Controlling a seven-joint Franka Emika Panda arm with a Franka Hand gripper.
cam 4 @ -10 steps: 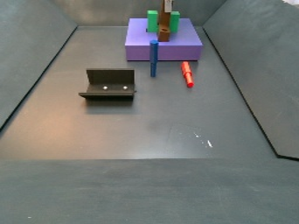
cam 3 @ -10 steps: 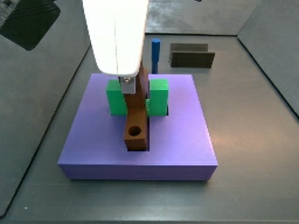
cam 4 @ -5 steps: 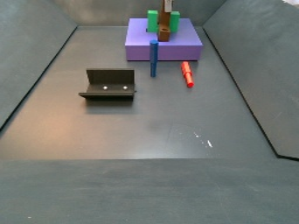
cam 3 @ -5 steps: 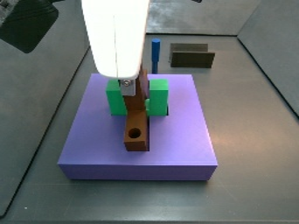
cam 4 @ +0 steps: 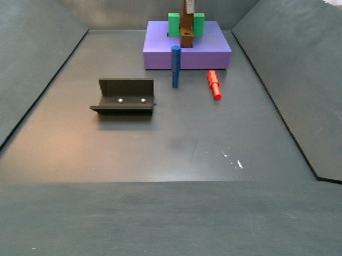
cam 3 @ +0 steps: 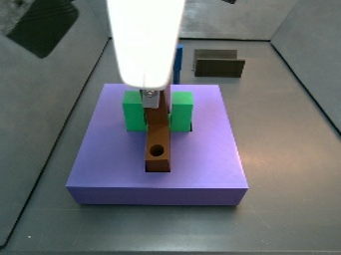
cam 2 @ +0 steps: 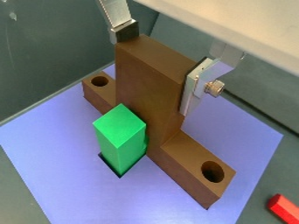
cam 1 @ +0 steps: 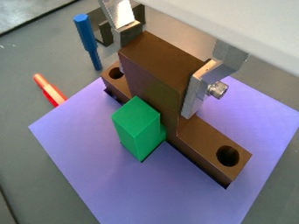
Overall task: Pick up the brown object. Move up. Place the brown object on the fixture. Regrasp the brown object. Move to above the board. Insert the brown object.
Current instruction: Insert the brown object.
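The brown object [cam 1: 158,92] lies in the groove of the purple board [cam 1: 70,153], its upright part standing beside the green U-shaped block [cam 1: 138,127]. In both wrist views my gripper [cam 1: 162,66] [cam 2: 152,70] straddles that upright part. One of the fingers [cam 2: 197,83] runs down along its side, and the other is half hidden behind its far top corner. The jaws are closed on the piece. In both side views the gripper [cam 3: 152,97] [cam 4: 191,12] hangs over the brown object [cam 3: 158,139] on the board [cam 3: 200,149]. The fixture [cam 4: 123,97] stands apart on the floor.
A blue peg [cam 4: 177,65] stands at the board's edge, and a red peg [cam 4: 214,84] lies on the floor beside it. The fixture [cam 3: 220,66] sits beyond the board in a side view. Grey walls close in the floor.
The arm has shifted a little and the brown object has moved slightly with it in the board's groove. The fingers look narrower in a side view.
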